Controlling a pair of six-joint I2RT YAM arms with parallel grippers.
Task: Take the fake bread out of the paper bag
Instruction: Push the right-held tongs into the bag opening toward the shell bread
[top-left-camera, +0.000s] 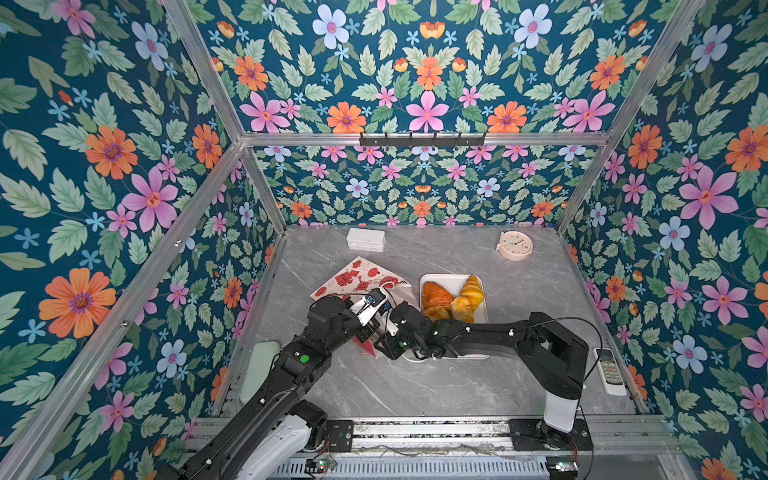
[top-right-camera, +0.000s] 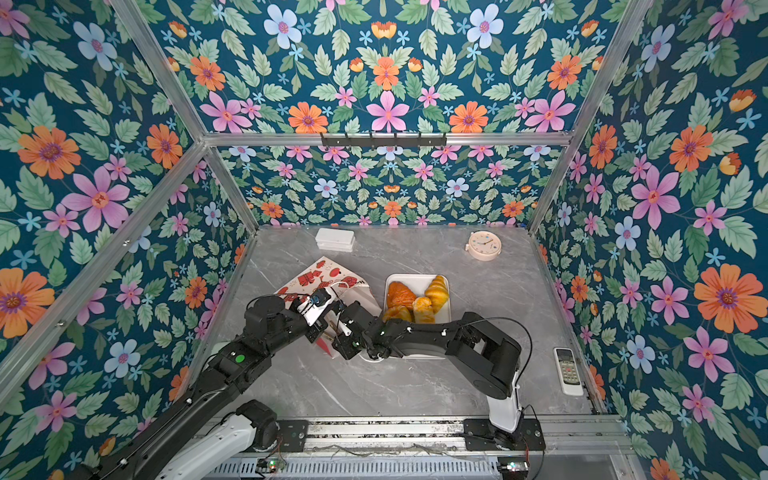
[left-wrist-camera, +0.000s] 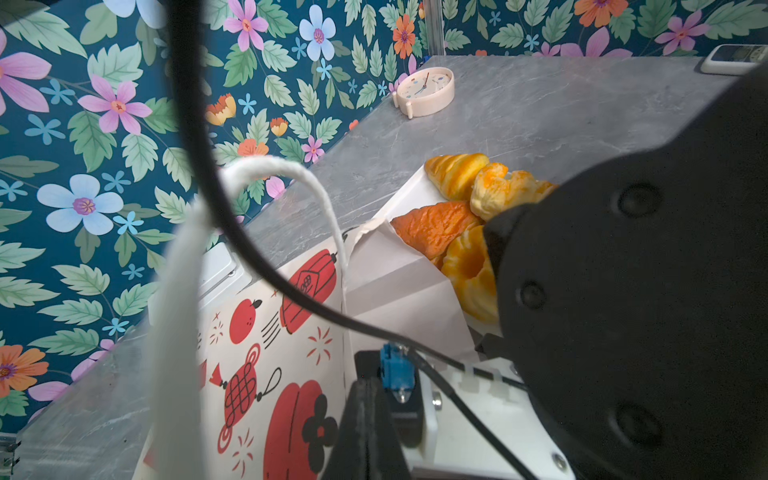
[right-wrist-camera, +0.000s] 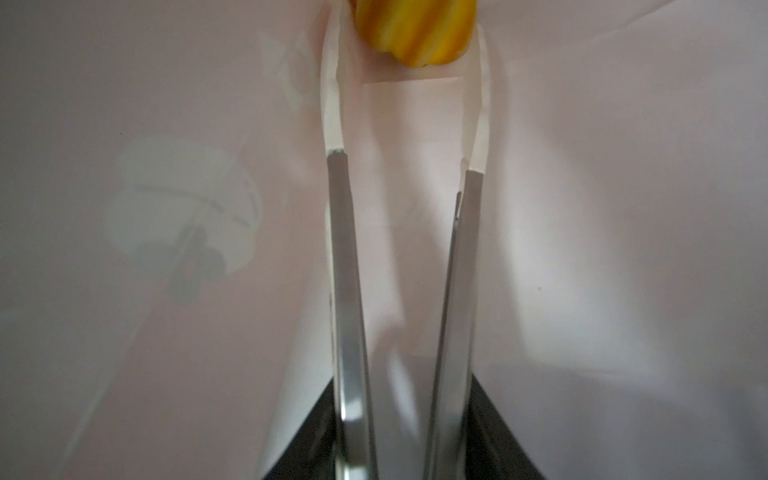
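right gripper (right-wrist-camera: 405, 83) deep inside the paper bag (top-left-camera: 357, 279), long fingers apart around one fake bread (right-wrist-camera: 415, 33).
the white-tipped fingers (right-wrist-camera: 331, 104) flank this yellow fluted piece against the bag's white inner wall; whether they actually press on it cannot be told. the left gripper (top-left-camera: 369, 328) is closed at the bag's mouth, and what it pinches is hidden by the arms. a white cord handle (left-wrist-camera: 266, 166) loops up close to the left wrist camera. in both top views the red-and-white bag sits on the grey table (top-left-camera: 415, 382) just left of the white tray (top-left-camera: 451, 280), where croissants (top-left-camera: 473, 289) and a ring doughnut (left-wrist-camera: 469, 270) lie together.
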